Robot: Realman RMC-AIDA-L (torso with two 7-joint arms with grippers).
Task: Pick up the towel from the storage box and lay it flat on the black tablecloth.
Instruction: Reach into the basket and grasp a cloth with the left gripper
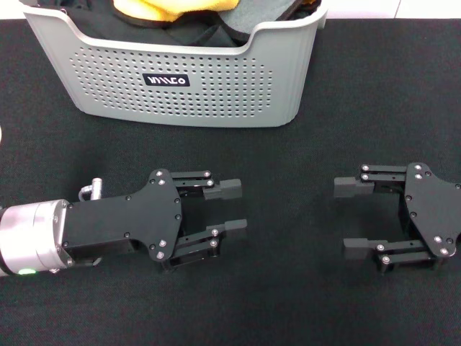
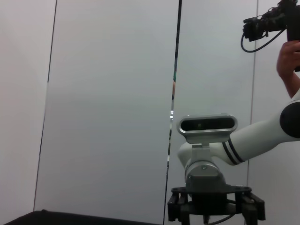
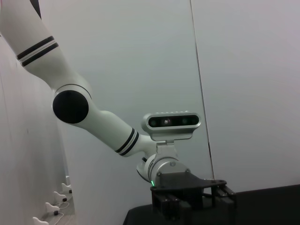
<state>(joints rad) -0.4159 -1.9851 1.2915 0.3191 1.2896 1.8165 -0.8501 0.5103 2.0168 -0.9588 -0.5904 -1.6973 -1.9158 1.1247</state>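
Note:
The yellow-orange towel (image 1: 173, 9) lies bunched in the light grey storage box (image 1: 184, 83) at the far centre-left of the head view, on top of dark fabrics. The box stands on the black tablecloth (image 1: 288, 303). My left gripper (image 1: 234, 209) hovers well above the cloth in front of the box, open and empty, fingers pointing right. My right gripper (image 1: 353, 218) lies at the right, open and empty, fingers pointing left toward the other. The left wrist view shows the right arm's gripper (image 2: 213, 206) farther off; the right wrist view shows the left arm's gripper (image 3: 190, 199).
Black and grey fabrics (image 1: 238, 25) lie in the box under and beside the towel. A person's hand with a camera (image 2: 281, 33) shows in the left wrist view. Pale walls stand behind both arms.

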